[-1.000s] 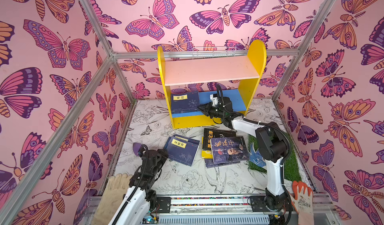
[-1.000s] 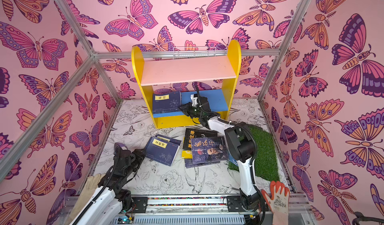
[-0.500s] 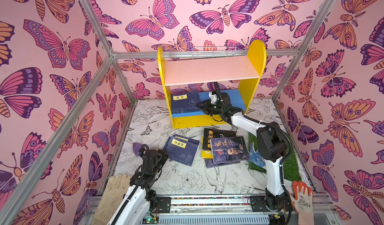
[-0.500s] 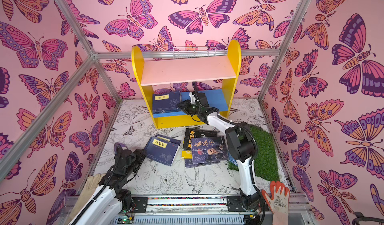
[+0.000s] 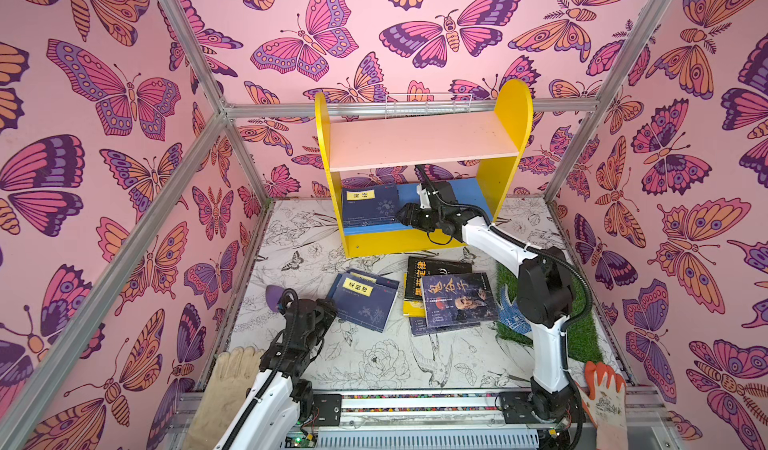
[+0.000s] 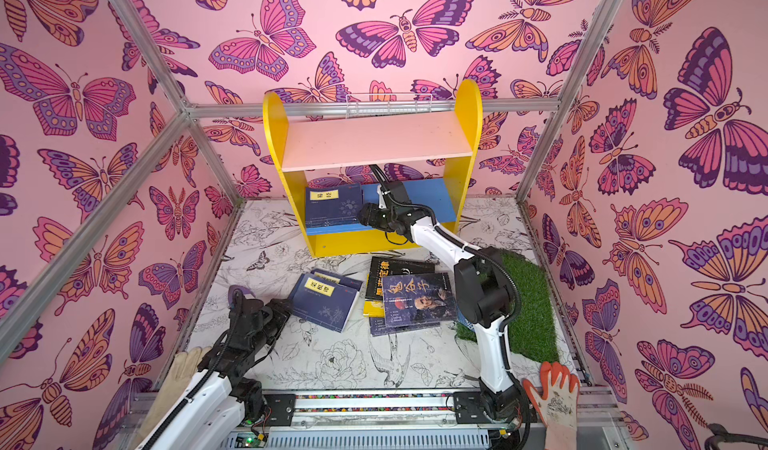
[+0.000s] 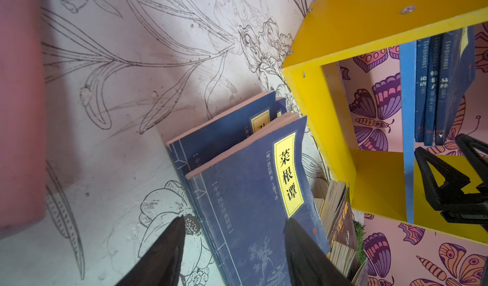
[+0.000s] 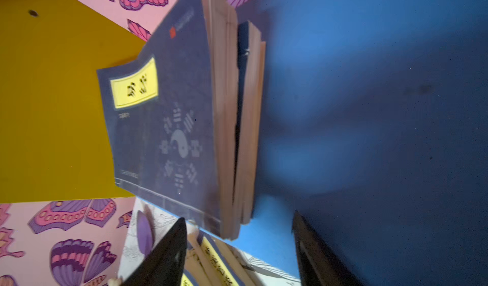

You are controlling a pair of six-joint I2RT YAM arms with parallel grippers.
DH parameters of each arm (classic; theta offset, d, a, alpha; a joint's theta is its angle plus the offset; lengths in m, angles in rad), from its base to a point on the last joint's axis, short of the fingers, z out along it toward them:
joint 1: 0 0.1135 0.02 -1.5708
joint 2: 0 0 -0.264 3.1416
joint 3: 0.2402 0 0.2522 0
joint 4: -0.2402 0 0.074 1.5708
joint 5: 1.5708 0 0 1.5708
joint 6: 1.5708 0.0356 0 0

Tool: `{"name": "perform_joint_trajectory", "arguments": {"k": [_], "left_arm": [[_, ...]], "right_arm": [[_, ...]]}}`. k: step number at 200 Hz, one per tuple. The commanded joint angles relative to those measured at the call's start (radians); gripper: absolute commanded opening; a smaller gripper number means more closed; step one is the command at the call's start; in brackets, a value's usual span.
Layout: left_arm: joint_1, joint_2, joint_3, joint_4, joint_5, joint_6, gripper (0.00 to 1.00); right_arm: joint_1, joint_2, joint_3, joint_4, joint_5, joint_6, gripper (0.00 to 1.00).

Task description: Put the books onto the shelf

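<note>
On the blue lower board of the shelf, at its left end, three navy books lie flat in a stack, spines to the front. Right claw sits between the two boards just right of that stack, facing it, jaws spread wide and clamping nothing; the stack's near end stands at the mouth of the gap, contact not confirmable. Right arm reaches from its base at the near right, elbow raised, forearm slanting forward and left into the shelf. Other books rest on the counter: a navy pair left of centre and, beside it, a pile with the portrait book on top of the black book and the yellow book. Left claw is the nearer to the navy pair: it hovers low at the pair's near left corner, jaws partly apart and empty, the upper book directly ahead with its long axis running left to right, roughly along the front of the shelf. Left arm is folded low over the near left of the counter. Judgement: the right claw must back out rightward before fetching more; the left claw needs only a short advance onto the navy pair.
</note>
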Motion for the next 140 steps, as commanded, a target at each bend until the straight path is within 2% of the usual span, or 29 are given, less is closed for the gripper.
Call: {"name": "perform_joint_trajectory", "arguments": {"k": [1, 34, 62, 82, 101, 140], "left_arm": [[0.005, 0.000, -0.017, 0.003, 0.013, 0.005, 0.62], [0.005, 0.013, 0.005, 0.006, 0.014, 0.061, 0.64], [0.005, 0.077, 0.061, 0.006, 0.020, 0.154, 0.65], [0.007, 0.176, 0.135, 0.005, 0.030, 0.224, 0.65], [0.018, 0.300, 0.199, 0.007, 0.055, 0.282, 0.66], [0.028, 0.553, 0.337, 0.005, 0.080, 0.389, 0.66]], "right_arm": [[0.004, -0.075, 0.020, -0.118, 0.089, -0.140, 0.63], [0.017, -0.182, -0.130, -0.070, -0.031, -0.229, 0.61], [0.082, -0.287, -0.295, -0.127, -0.119, -0.349, 0.61], [0.159, -0.337, -0.429, -0.146, -0.178, -0.412, 0.61], [0.226, -0.344, -0.527, -0.137, -0.202, -0.415, 0.61], [0.276, -0.248, -0.541, -0.170, -0.280, -0.404, 0.61]]}}
